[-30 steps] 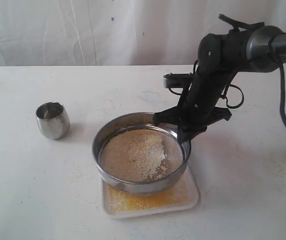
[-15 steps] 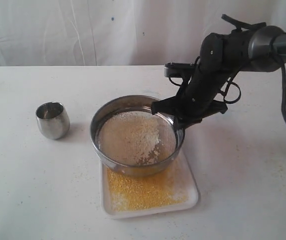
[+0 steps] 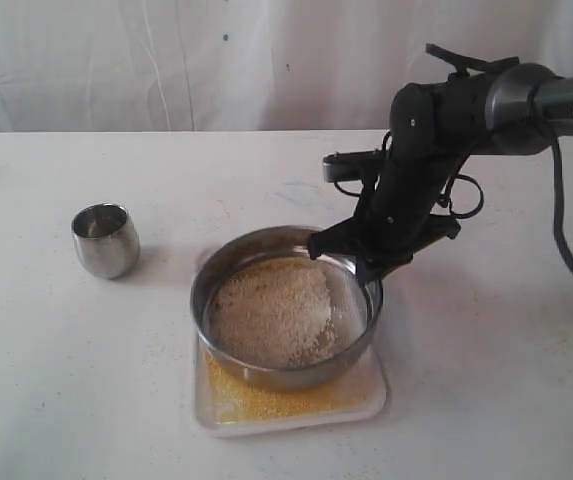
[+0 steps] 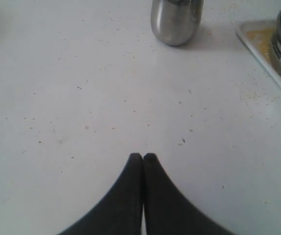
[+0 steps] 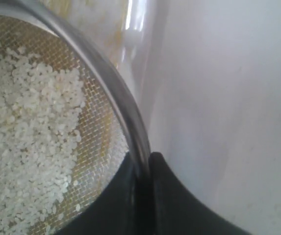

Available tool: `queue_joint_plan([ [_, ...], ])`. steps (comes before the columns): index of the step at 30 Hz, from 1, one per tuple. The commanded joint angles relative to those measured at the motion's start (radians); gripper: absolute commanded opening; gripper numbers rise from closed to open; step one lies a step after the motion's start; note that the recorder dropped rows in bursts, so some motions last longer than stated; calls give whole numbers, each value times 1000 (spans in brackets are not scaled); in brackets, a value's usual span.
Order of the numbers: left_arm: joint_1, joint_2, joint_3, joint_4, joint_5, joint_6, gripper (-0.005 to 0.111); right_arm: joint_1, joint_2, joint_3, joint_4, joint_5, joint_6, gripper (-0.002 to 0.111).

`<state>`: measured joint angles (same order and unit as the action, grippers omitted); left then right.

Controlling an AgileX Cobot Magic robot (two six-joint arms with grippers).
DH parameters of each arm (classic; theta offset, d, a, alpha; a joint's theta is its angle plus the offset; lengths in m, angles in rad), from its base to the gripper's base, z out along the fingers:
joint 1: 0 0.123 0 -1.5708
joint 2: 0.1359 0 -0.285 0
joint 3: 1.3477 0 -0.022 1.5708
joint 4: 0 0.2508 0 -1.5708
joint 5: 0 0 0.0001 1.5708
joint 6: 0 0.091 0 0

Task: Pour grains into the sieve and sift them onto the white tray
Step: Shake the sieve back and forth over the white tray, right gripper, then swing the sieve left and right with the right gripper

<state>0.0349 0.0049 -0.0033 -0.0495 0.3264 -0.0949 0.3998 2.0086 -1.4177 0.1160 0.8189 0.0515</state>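
Note:
The sieve (image 3: 286, 378), a wide steel ring with a mesh bottom, hangs just above the white tray (image 3: 371, 398). Pale coarse grains (image 3: 271, 312) lie on its mesh, and golden-yellow meal (image 3: 231, 396) covers the tray under it. My right gripper (image 3: 361, 262) is shut on the sieve's far right rim. In the right wrist view that gripper (image 5: 142, 159) pinches the rim (image 5: 115, 93), with one finger inside by the whitish grains (image 5: 27, 127) and one outside. My left gripper (image 4: 143, 156) is shut on nothing, low over bare table. It is out of the exterior view.
A small rounded steel cup (image 3: 106, 240) stands upright on the white table to the left of the sieve. The left wrist view shows the cup (image 4: 175, 19) and the tray's corner (image 4: 258, 41). A white curtain hangs behind the table.
My right gripper swung the sieve back and up off the tray, then brought it forward and down again. More yellow meal lies on the tray. The tray has slid slightly left.

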Motion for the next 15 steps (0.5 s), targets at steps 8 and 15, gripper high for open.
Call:
queue_joint_plan([
  [8, 1, -5, 3, -3, 14, -2, 0, 1, -50, -30, 152, 80, 5, 0],
  [15, 1, -5, 3, -1, 14, -2, 0, 8, -49, -9, 247, 78, -27, 0],
])
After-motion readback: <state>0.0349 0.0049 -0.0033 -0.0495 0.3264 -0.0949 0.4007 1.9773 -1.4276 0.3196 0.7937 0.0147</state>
